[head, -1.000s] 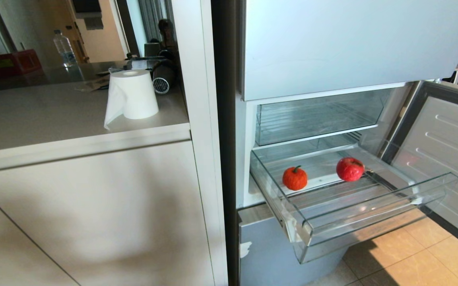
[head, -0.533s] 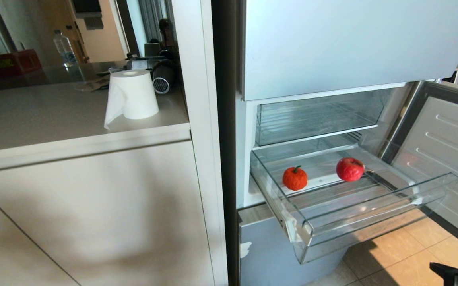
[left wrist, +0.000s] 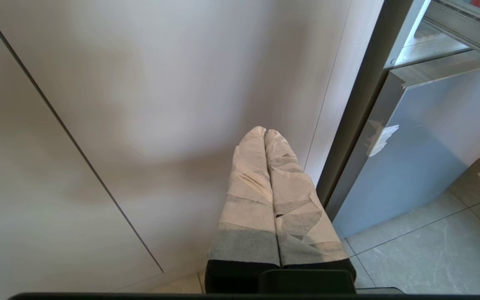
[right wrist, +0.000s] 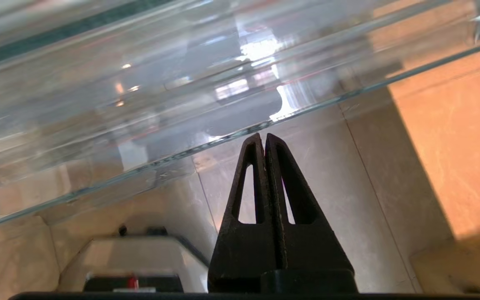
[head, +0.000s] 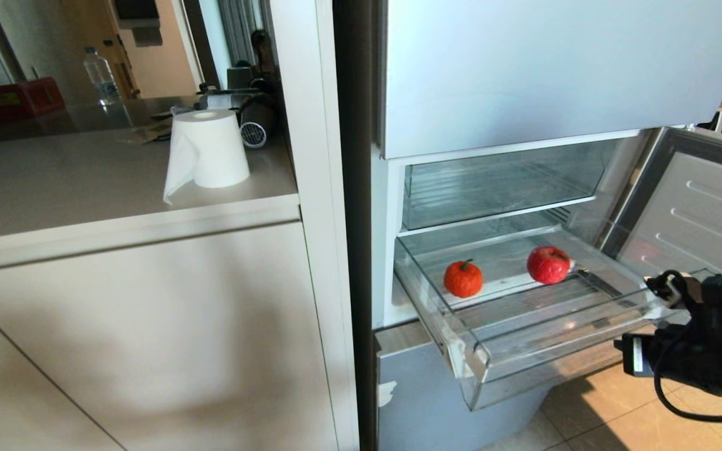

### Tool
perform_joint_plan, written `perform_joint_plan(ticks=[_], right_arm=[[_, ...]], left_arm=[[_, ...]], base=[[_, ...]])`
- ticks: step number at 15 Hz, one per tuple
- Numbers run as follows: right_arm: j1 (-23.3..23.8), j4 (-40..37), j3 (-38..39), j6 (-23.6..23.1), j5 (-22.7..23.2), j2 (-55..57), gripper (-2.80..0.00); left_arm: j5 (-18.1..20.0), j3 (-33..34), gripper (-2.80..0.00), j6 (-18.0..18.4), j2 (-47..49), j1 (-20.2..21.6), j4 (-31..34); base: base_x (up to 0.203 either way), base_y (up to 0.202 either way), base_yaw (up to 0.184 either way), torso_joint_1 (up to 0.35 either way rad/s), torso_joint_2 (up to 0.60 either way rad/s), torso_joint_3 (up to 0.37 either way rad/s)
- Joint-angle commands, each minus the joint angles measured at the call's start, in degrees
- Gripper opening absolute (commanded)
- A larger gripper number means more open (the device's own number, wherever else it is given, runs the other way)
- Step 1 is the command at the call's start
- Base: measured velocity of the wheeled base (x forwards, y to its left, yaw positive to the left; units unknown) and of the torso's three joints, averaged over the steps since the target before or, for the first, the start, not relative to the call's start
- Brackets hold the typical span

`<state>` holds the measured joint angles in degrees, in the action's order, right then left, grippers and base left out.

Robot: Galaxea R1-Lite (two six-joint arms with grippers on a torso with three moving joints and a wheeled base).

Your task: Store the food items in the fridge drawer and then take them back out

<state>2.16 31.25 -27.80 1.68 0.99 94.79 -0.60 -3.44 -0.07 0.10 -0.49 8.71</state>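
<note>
The fridge drawer (head: 561, 343) stands pulled out, clear plastic with a ribbed floor. Inside it lie two food items: an orange-red pumpkin-like fruit (head: 463, 279) at the left and a red apple (head: 548, 265) further right and back. My right arm (head: 706, 351) is at the drawer's right front corner. In the right wrist view my right gripper (right wrist: 265, 137) is shut and empty, its tips just under the drawer's (right wrist: 140, 104) thick front lip. My left gripper (left wrist: 265, 132), with tape-wrapped fingers, is shut and empty, low before the cabinet panel.
A deeper clear bin (head: 499, 188) sits above the drawer. The open fridge door (head: 706, 213) stands at the right and a blue-grey panel (head: 423, 388) below the drawer. A counter (head: 85, 188) with a paper roll (head: 207, 150) is at the left. Tiled floor (head: 618, 419) lies beneath.
My right arm has moved from the bottom right corner of the head view to the drawer's right front corner. The fruits have stayed put in the drawer.
</note>
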Motion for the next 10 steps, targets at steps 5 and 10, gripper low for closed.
perform_joint_plan(ticks=[5,10], right_arm=[[-5.04,0.45,-14.59,2.42,-0.02,14.25,-2.8],[-9.21,10.21,-24.68,11.94,0.05,24.69,-2.8]], left_arm=[[-0.02,0.01,-2.8,-0.01,-0.01,-0.04,0.06],[-0.02,0.01,-2.8,-0.01,-0.01,0.04,0.08]], base=[[0.0,0.0,0.0,0.0,0.0,0.0],[0.0,0.0,0.0,0.0,0.0,0.0]])
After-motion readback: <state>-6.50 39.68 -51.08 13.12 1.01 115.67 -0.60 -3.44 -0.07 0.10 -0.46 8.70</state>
